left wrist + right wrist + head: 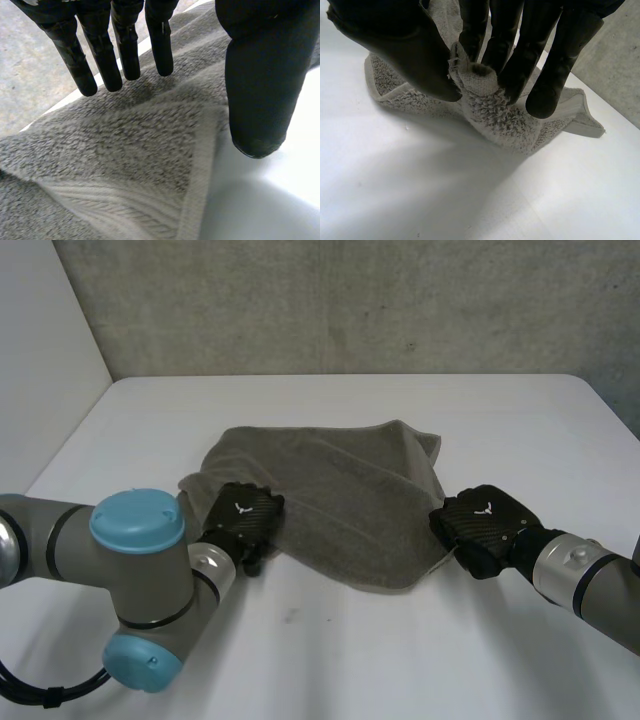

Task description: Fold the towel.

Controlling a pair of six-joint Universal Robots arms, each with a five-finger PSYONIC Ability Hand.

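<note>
Two black hands work one grey towel (340, 495) on a white counter (330, 660), with a concrete wall (350, 300) behind. The towel lies rumpled near the counter's middle, one layer turned over another, hemmed edges along the near side.

At the left, the left arm (120, 570) is bent by the counter's near edge, its light-blue cap (137, 518) facing up. Its left hand (243, 520) sits at the towel's near left edge. Wrist camera: the fingers (102, 55) are straight and side by side, tips over the pile; contact not clear. The thumb (260, 85) is held well apart from them, its tip over bare counter just beside the hem. Nothing is pinched; the hand is spread, not gripping. A hemmed corner of towel lies under the palm, folded back on the layer below.

At the right, the right hand (482, 528) is at the towel's near right corner. Wrist camera: its thumb and fingertips (520, 75) are closed together on a bunched bit of edge, cloth puckered between them. It is clamped on the towel. The rest of the cloth trails away from the pinch across the counter.
</note>
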